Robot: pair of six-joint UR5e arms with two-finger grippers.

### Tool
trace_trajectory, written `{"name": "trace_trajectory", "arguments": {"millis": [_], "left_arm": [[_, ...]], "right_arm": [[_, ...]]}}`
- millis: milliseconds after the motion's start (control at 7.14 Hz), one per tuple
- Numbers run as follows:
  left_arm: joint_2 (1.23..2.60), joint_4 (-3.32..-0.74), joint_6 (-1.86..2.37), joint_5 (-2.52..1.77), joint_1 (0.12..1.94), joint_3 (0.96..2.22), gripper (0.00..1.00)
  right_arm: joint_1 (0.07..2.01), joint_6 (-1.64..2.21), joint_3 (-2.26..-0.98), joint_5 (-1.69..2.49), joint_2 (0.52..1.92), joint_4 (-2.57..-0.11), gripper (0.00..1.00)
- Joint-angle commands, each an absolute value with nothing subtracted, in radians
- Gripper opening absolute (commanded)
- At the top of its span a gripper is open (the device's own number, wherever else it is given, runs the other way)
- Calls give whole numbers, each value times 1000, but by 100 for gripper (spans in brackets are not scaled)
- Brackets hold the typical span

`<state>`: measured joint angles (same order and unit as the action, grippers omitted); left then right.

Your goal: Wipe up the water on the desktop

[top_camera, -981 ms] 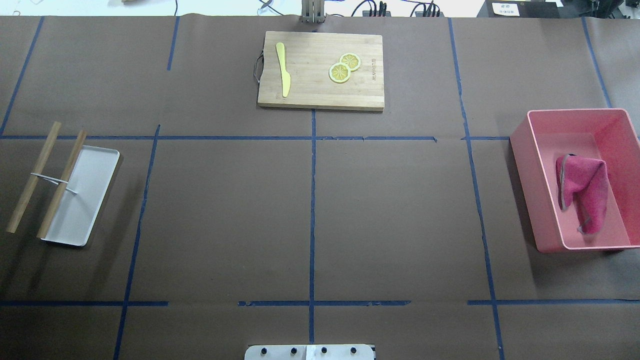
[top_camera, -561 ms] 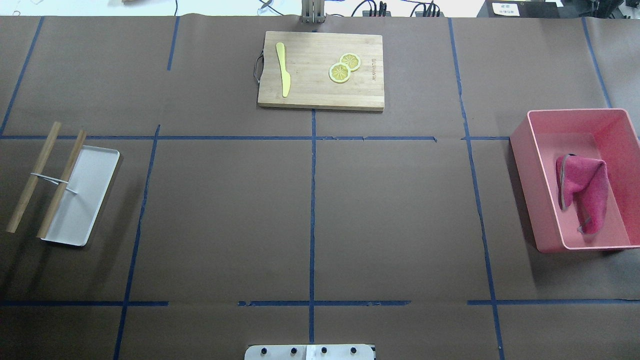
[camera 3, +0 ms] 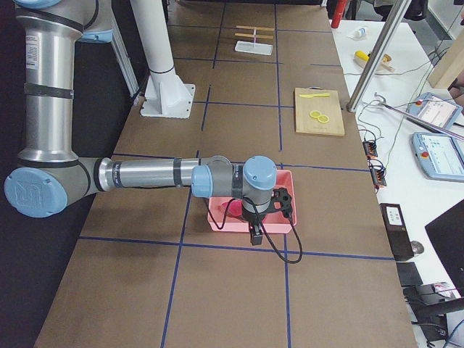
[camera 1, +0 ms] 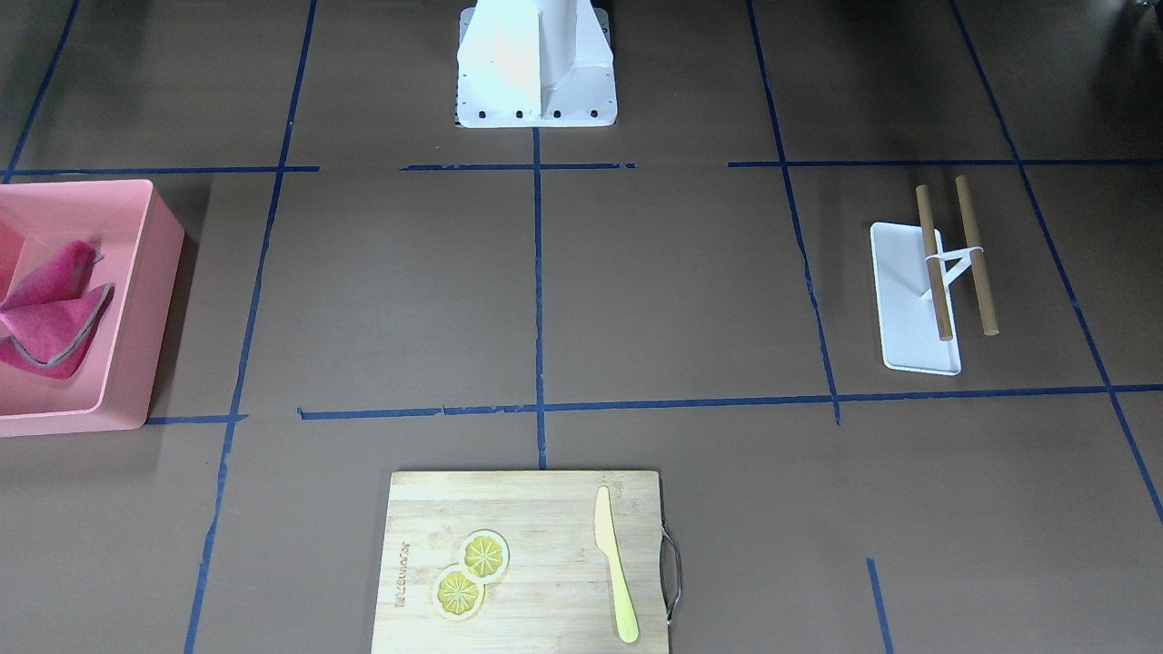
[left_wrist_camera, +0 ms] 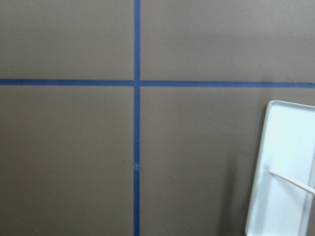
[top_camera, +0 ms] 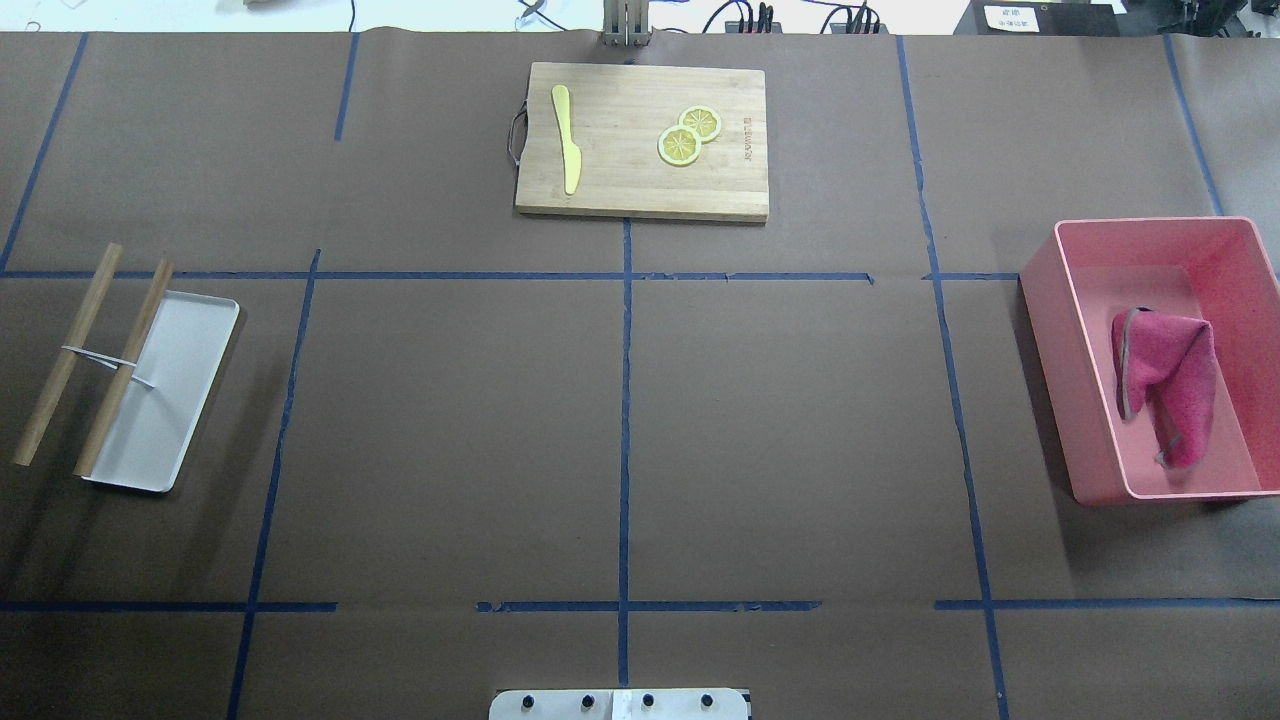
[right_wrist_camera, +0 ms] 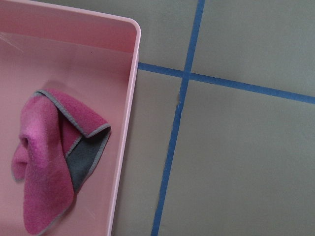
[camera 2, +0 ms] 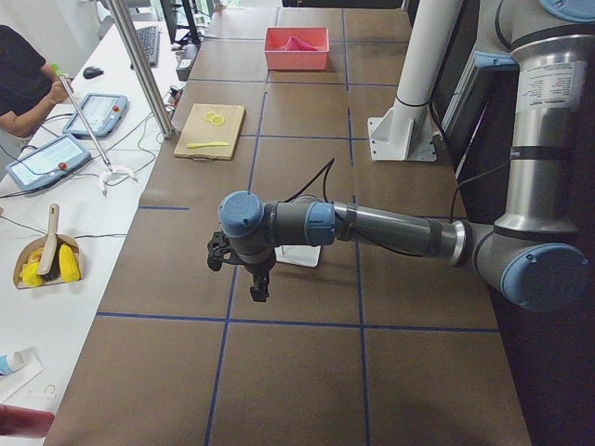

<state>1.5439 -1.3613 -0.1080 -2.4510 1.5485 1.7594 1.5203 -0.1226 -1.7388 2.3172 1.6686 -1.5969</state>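
The desktop (top_camera: pixel 450 430) is a dark-brown surface marked by blue tape lines; I see no water on it. A folded pink cloth (top_camera: pixel 1165 385) lies in a pink bin (top_camera: pixel 1045 330) at the right; the right wrist view shows the cloth (right_wrist_camera: pixel 49 162) too. My right gripper (camera 3: pixel 255 235) hangs above the bin's near edge, and I cannot tell if it is open or shut. My left gripper (camera 2: pixel 257 290) hangs above the desktop beside the white tray (left_wrist_camera: pixel 285 167), and I cannot tell its state either. Neither gripper shows in the overhead or wrist views.
A bamboo cutting board (top_camera: pixel 640 190) with a yellow knife (top_camera: pixel 567 140) and two lemon slices (top_camera: pixel 688 135) lies at the far middle. The white tray (top_camera: pixel 165 420) with two wooden rods (top_camera: pixel 68 355) stands at the left. An operator (camera 2: pixel 23 84) sits beyond the table.
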Motion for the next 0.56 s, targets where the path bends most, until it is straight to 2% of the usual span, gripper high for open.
{"name": "trace_trajectory", "arguments": {"millis": [0,420], "left_arm": [[1499,-1359,-210,-2433,1555,1749,100],[1511,-1355,-209,-2433,1554,1759,100]], "right_arm": [[1517,-124,-1730,2316,1669,-1592,100],[1517,-120,-1721,2318,1672,-1588,100]]}}
